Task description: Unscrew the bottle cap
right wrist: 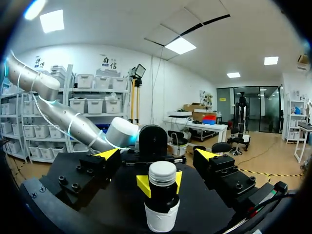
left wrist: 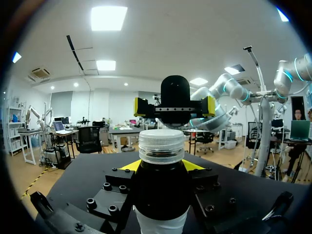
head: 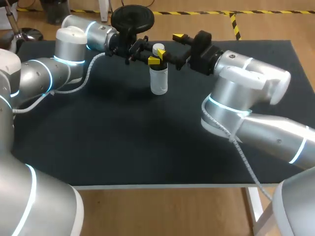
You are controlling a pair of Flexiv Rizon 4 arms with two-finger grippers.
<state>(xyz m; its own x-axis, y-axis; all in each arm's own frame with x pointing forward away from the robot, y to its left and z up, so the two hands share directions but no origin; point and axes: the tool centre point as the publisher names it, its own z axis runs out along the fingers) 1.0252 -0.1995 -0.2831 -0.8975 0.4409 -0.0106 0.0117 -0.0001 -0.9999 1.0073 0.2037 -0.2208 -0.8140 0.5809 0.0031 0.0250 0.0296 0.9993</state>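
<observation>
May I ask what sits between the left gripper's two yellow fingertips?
The neck of the bottle, just under its white cap: the left gripper is shut on it, a yellow tip on each side. The left wrist view shows it.

Item 1. Bottle (head: 159,81), upper centre of the head view: the neck is hidden behind the left gripper (head: 155,60), which clamps it from both sides. Label markings are too small to tell.

Item 2. Same bottle, left wrist view: the base runs out of the picture under the gripper, and the body covers all but slivers of both yellow tips.

Item 3. Right gripper (head: 172,49), spread wide about the cap (head: 158,48): in the head view both tips are distinct.

Item 4. Left arm (head: 34,78) and right arm (head: 256,98) are cut off at the lower corners, hiding the near corners of the table (head: 147,147).
</observation>
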